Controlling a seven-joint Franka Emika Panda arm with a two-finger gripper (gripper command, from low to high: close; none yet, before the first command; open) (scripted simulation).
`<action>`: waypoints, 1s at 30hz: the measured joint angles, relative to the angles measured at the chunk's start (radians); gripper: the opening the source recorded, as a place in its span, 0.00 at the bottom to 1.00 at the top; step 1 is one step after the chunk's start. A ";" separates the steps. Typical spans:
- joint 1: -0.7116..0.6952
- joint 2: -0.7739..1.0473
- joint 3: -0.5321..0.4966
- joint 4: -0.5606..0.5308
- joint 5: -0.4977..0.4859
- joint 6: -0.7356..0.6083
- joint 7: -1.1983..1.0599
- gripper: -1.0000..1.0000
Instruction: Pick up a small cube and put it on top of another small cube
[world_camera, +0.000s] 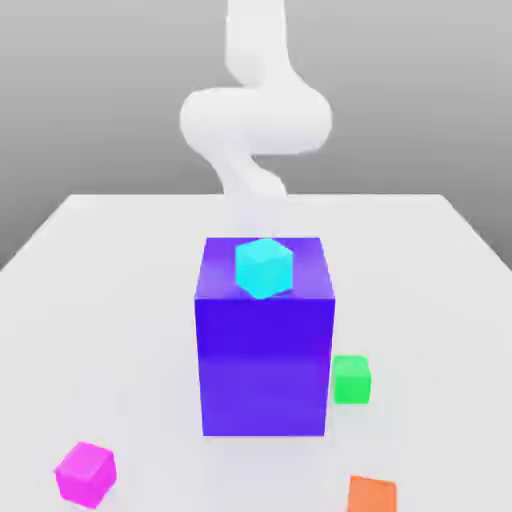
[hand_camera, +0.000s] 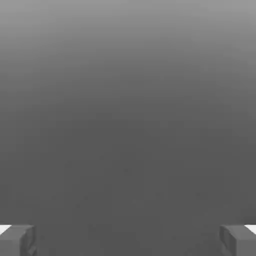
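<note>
- Magenta marks the small cube to be lifted; at the exterior view's left it is left lying on the table, turned askew, so the jaws will probably need to be turned to match its sides.
- Next, the blue-purple block is stood upright between the 2 task cubes; a detour over or around it is likely to be needed.
- On its top the cyan cube is carried, perhaps as a distraction, and could be knocked in passing.
- Behind the block the white arm is held raised; its jaws are spread wide with nothing gripped, presumably in readiness for a pick.
- Just beside the block's right side the green cube is set, flat and suited to being stacked upon, though clearance may be tight.
- Farther right, the orange cube is cut off by the frame.
- All are borne by a pale, plain table, backed by grey shading.
</note>
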 joint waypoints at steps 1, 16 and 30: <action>0.001 0.039 -0.014 -0.003 0.007 0.013 -0.008 0.50; -0.017 0.586 -0.184 -0.044 0.132 0.198 -0.136 0.50; -0.144 1.086 -0.207 -0.064 0.209 0.403 -0.223 0.50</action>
